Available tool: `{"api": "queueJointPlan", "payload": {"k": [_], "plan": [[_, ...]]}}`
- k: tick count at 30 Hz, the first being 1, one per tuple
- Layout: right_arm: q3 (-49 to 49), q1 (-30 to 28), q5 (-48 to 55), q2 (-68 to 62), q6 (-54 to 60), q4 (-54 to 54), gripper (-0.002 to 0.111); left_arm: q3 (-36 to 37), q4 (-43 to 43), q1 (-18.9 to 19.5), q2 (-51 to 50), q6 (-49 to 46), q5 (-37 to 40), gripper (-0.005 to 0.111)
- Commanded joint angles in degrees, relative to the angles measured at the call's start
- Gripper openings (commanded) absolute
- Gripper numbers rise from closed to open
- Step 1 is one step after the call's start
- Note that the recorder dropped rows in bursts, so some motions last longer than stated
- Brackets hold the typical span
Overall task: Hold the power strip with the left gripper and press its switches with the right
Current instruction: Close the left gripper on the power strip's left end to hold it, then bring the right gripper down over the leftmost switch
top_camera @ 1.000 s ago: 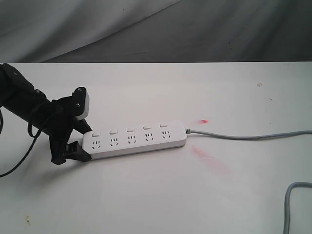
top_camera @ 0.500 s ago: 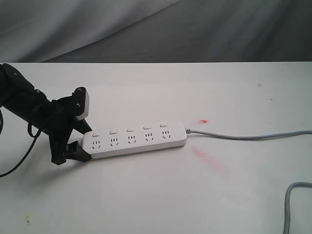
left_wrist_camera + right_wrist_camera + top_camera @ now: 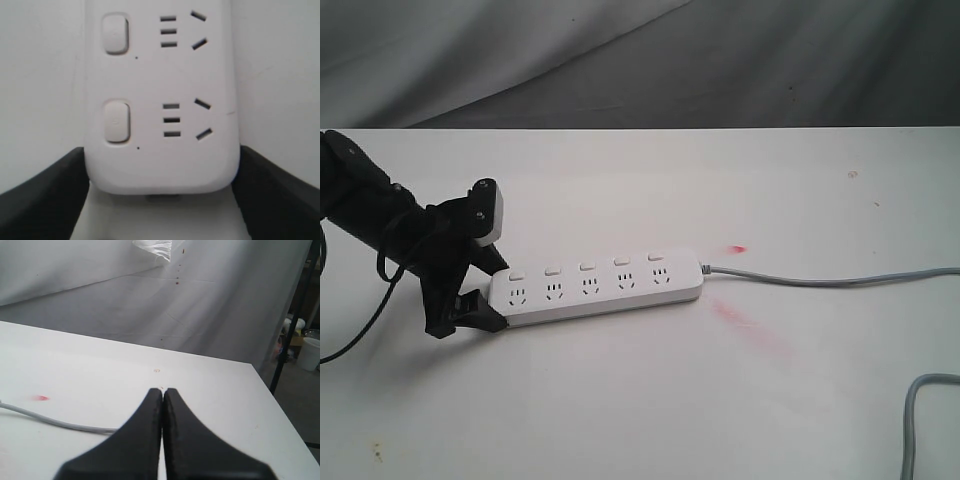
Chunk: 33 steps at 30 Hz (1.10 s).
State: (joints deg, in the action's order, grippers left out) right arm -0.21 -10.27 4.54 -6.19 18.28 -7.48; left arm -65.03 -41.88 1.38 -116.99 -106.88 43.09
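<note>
Left gripper (image 3: 492, 292) slants down low to the table (image 3: 620, 400) — jaws wide, a finger (image 3: 45, 200) pressed against each side of the power strip (image 3: 600, 285) at its rounded end. Farther off, the right gripper (image 3: 163, 395) hovers near the cord (image 3: 55, 422), pinched shut, empty.

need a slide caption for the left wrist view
Left gripper grips the rounded end of the white power strip, two of its switches in view.

Pwr strip (image 3: 600, 292) on table (image 3: 620, 410), L gripper (image 3: 491, 292) round left end, cord (image 3: 820, 281) right.
</note>
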Motion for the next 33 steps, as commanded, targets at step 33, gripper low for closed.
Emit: {"api": "queueJointPlan", "payload": {"k": [33], "plan": [[-64.20, 28.90, 37.34, -68.58, 8.70, -9.78, 0.000, 0.02, -0.07, -0.24, -0.36, 0.40, 0.45, 0.063]]}}
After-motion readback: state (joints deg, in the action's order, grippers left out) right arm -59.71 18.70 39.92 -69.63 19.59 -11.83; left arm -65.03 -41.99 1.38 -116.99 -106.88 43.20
